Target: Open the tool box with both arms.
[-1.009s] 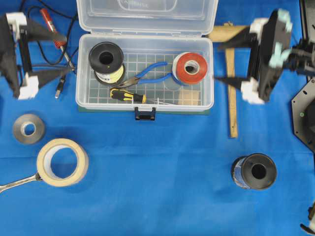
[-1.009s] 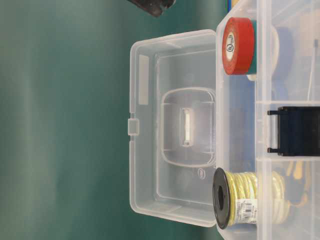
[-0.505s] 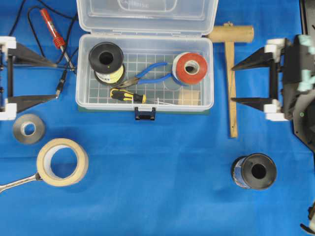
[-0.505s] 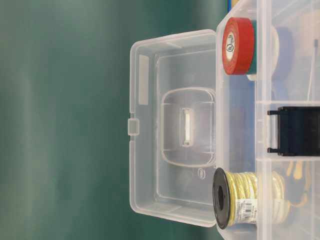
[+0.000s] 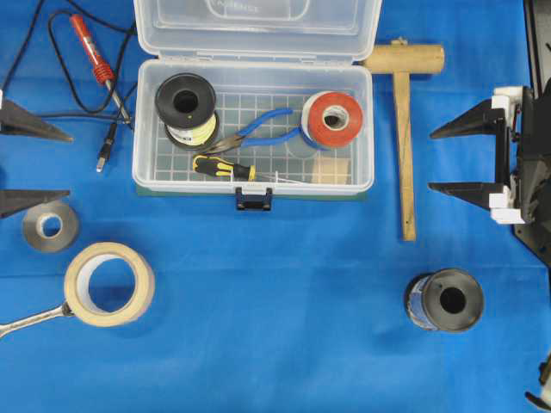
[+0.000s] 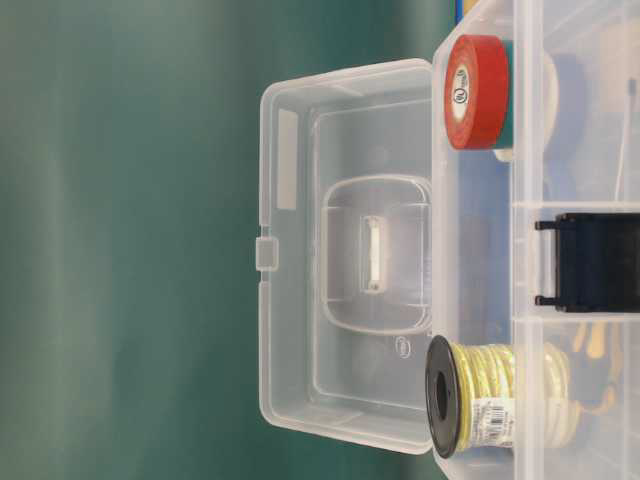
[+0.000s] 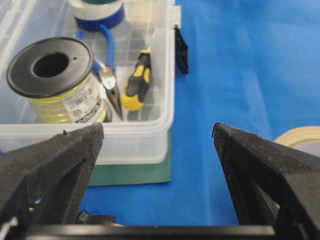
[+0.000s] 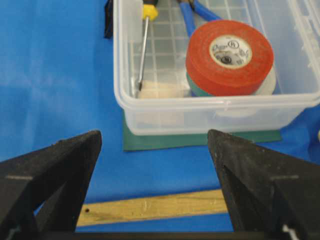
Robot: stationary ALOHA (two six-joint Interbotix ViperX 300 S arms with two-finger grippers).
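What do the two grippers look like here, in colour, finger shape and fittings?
Both are black. The left gripper shows only two pointed, triangular fingers at the overhead frame edge; its wrist view shows a rough, matte surface. The right gripper has the same tapered fingers, white plastic fittings at their bases, and a black body behind. Small white marks are visible on the right gripper's fingers.

Clear glossy plastic tool box (image 5: 253, 176) — matt blue cloth (image 5: 275, 292), wooden mallet (image 5: 403, 129)

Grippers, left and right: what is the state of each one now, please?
Left gripper: open, holding nothing, beside the tool box.
Right gripper: open, holding nothing, apart from the box.
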